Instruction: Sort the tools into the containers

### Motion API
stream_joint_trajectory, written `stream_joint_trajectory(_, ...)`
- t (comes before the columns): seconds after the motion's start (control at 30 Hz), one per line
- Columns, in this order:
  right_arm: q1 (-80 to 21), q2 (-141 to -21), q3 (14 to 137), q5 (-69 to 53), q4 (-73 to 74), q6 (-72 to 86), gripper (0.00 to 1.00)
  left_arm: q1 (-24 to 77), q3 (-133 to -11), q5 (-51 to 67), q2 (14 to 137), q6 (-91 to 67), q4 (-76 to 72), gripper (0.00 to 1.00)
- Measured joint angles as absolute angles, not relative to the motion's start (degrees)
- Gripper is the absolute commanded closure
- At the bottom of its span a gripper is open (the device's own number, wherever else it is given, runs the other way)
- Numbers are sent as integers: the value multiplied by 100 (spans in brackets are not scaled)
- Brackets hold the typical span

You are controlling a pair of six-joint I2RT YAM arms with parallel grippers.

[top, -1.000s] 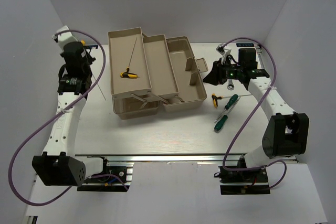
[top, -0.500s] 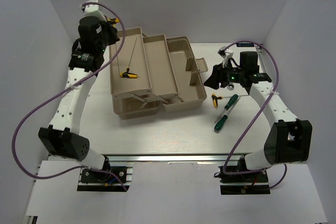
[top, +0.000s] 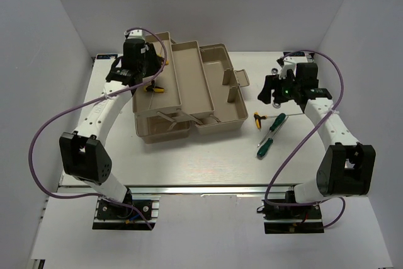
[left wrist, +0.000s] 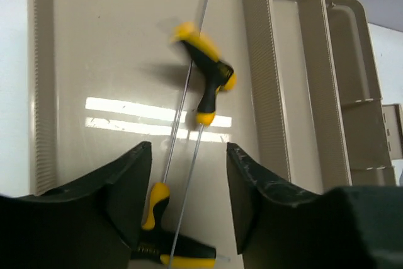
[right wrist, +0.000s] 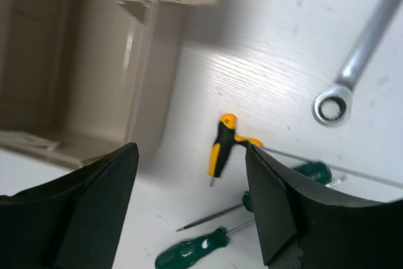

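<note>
Left gripper [left wrist: 189,152] hangs over the left tray [left wrist: 104,36] of the opened toolbox, jaws parted to a moderate gap, nothing clamped between them. Two yellow-and-black T-handle hex keys lie in that tray. The upper hex key [left wrist: 206,81] is beyond the fingertips, its handle blurred, its thin shaft running toward the tray's near end. The lower hex key [left wrist: 155,209] shows in the gap between the two fingers, handle close to the left finger [left wrist: 129,187], not touching either pad as far as the wrist view shows. The middle tray [left wrist: 296,48] lies to the right of it. Right gripper [right wrist: 190,149] hovers above the table [right wrist: 264,42], just right of the toolbox base [right wrist: 88,61], jaws spread wide and holding nothing. A third hex key [right wrist: 220,146] lies on the table directly below the gap, nearer the right finger [right wrist: 280,206]. Two green-handled screwdrivers [right wrist: 192,251] lie just nearer the arm bases than it. The silver wrench [right wrist: 352,70] lies off to the right, outside the jaws, ring end toward the hex key.
</note>
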State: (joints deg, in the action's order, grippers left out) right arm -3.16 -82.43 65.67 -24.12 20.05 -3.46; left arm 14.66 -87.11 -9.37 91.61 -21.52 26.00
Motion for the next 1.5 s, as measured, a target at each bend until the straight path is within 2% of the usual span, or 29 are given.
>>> stream_joint_trajectory(0.13,-311,-8254,6348,-1588,2005,-5,35,1474,-8818,-939,9078,-2206,2668,31)
stream_joint_trajectory(0.17,-314,-8267,6265,-1334,2010,126,36,1474,-8884,-932,9050,-2217,2668,27)
stream_joint_trajectory(0.37,-307,-8836,6193,-438,1859,449,36,1474,-8982,-646,8390,-2408,2545,26)
stream_joint_trajectory(0.4,-305,-9013,6211,-368,1780,449,35,1476,-8932,-563,8208,-2456,2480,16)
stream_joint_trajectory(0.5,-305,-9717,6589,-110,1675,412,35,1476,-8484,-237,7544,-2655,2222,13)
stream_joint_trajectory(0.67,-307,-10965,7703,309,1479,298,35,1542,-7561,97,6700,-2947,2078,12)
stream_joint_trajectory(0.8,-307,-11330,8141,513,1411,152,36,1597,-7000,113,6423,-3159,2132,12)
stream_joint_trajectory(1.03,-242,-12193,9419,670,1288,-191,39,1599,-6799,1,6243,-3365,2373,12)
stream_joint_trajectory(1.33,-10,-12628,9384,364,1481,-360,48,1599,-6801,-60,6217,-3400,2620,13)
stream_joint_trajectory(1.5,213,-12713,9507,-32,1647,-414,57,1599,-6801,-64,6198,-3413,2681,14)
